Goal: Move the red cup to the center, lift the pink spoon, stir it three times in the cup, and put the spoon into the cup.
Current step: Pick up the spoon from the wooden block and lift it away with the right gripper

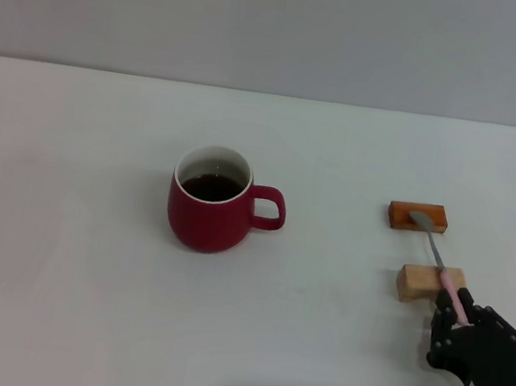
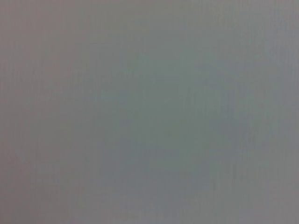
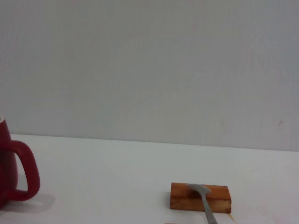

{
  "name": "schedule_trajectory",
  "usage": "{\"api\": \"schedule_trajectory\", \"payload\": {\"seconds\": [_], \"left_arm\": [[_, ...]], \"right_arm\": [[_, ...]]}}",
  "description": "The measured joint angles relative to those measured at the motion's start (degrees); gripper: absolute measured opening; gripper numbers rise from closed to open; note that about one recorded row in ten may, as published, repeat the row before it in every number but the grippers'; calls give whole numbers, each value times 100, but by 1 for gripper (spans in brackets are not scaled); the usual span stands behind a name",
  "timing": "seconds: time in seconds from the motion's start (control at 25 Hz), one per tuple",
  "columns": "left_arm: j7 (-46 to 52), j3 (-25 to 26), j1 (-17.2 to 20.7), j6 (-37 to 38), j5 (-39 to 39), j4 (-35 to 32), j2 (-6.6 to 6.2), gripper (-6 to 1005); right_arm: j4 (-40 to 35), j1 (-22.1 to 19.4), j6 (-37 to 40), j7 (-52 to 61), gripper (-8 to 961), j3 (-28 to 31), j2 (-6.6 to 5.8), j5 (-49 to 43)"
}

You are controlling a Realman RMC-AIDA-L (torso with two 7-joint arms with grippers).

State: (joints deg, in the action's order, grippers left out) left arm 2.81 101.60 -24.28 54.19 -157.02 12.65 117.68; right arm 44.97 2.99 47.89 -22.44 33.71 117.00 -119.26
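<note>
While the cup (image 1: 210,202) sat mid-worktop (image 1: 62,271), handle toward the blocks, the right claw (image 1: 460,320) was clamped on the spoon (image 1: 442,264) handle, bowl resting on the orange block (image 1: 418,217).

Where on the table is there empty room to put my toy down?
The widest bare patch is left of the rounded dark red ceramic mug, out to the white table's edge. Another lies between the mug's handle and the orange-brown block. It's crowded on the right: the pink-handled metal spoon bridges that block and the tan wooden block, with the right claw at its handle.
</note>
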Motion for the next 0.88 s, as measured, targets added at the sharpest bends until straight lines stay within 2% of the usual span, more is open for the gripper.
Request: {"api": "schedule_trajectory", "payload": {"seconds": [0.88], "left_arm": [[7,0,47,86,-5,1,6,823]], "right_arm": [[-75,0,37,-12,163,80,52,-15]]}}
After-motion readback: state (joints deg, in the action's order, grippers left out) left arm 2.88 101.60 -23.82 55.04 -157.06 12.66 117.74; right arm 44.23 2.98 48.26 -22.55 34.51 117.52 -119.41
